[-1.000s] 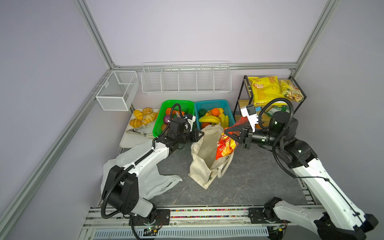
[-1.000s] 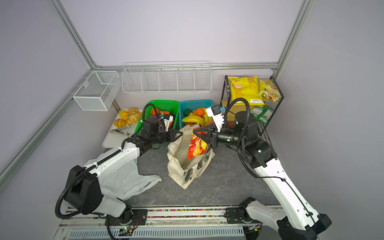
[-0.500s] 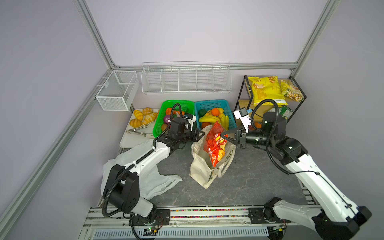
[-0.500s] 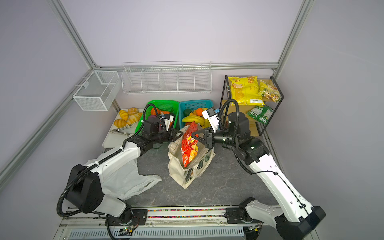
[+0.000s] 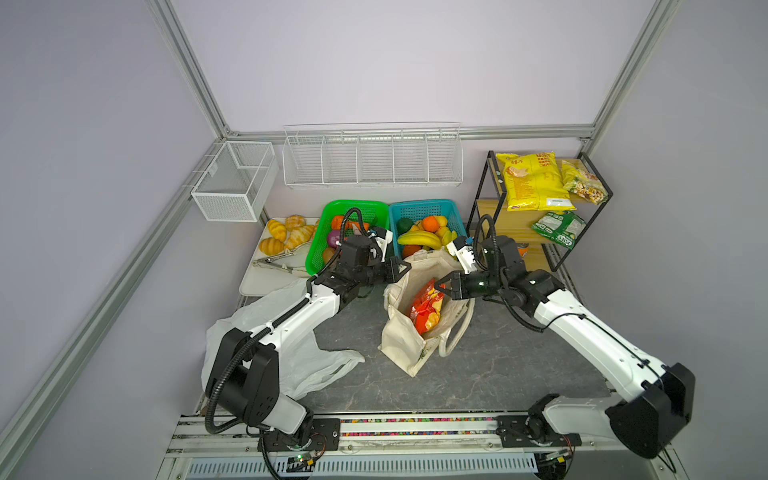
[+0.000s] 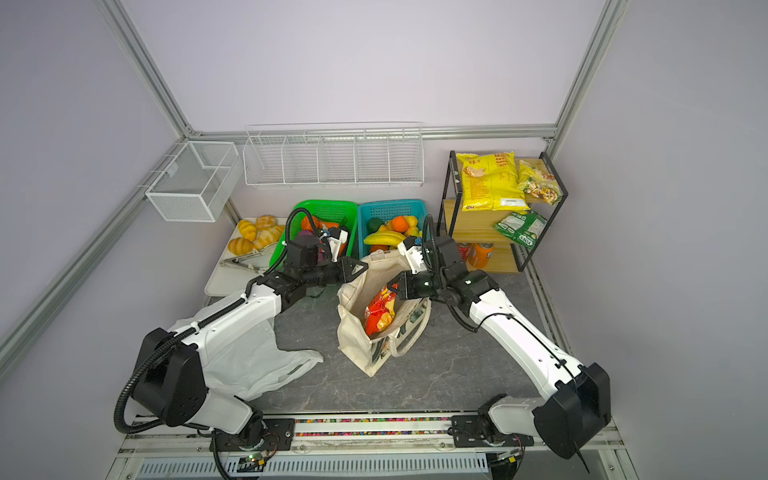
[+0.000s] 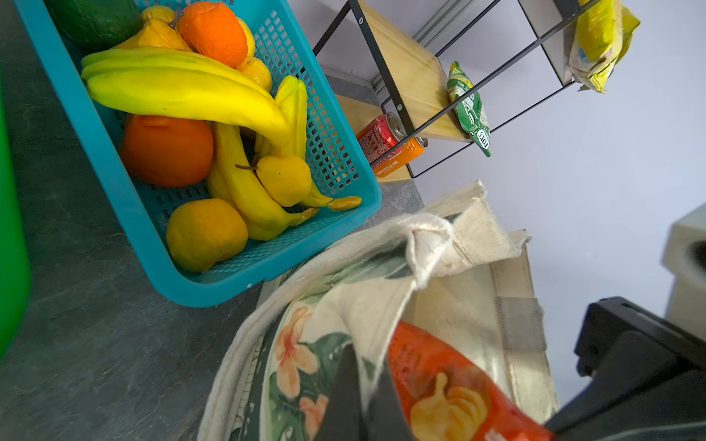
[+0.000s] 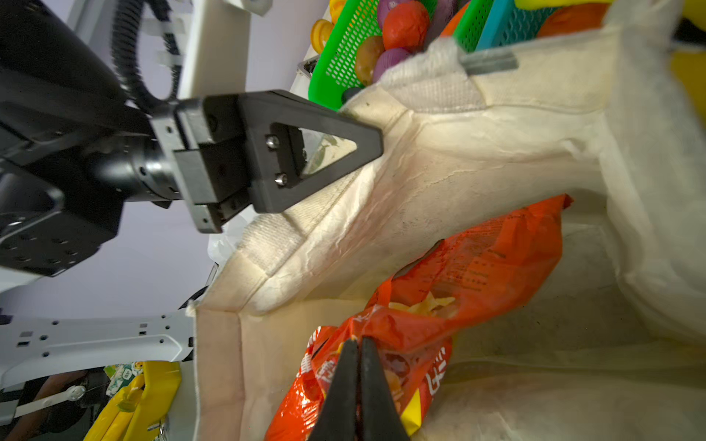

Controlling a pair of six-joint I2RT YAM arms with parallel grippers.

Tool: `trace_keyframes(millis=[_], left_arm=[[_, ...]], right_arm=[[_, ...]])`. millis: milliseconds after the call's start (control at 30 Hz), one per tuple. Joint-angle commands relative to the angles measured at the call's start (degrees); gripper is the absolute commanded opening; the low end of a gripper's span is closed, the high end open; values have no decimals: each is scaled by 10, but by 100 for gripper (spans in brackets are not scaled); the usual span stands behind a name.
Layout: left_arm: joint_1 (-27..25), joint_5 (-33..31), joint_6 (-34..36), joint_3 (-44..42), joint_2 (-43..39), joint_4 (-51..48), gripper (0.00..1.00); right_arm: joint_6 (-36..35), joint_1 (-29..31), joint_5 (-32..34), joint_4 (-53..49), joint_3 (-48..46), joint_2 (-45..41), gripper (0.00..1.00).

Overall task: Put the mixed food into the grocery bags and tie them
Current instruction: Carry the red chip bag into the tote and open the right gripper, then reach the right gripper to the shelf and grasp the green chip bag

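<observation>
both top views look down from high over the table (image 5: 519, 361); both wrist views, close in, share the tote (image 8: 496, 126).

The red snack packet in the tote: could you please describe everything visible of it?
The red snack packet is crinkly, glossy orange-red foil with yellow chip pictures and white lettering. It stands tilted, mostly inside the open cream tote, resting against its lining. The shut right end effector pinches its upper edge.
</observation>
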Motion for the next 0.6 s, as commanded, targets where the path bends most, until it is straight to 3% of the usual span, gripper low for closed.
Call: trace_keyframes(millis=[0,233,300,367,467,567], left_arm=[[1,13,-13,-2,-4,55,0],[1,16,-24,-4,2,70,0],[1,17,-25,-4,5,70,0],[1,14,-21,-3,6,69,0],[1,0,-10,1,7,50,0],[1,-15,-2,2,7,37,0]], right_arm=[[-22,13,35,-2,16,41,7],[-99,27,81,-66,39,78,13],[-124,27,135,-102,53,71,17],[-143,27,189,-126,67,59,31],[-160,21,183,-119,67,15,59],[-163,8,179,-86,47,-50,73]])
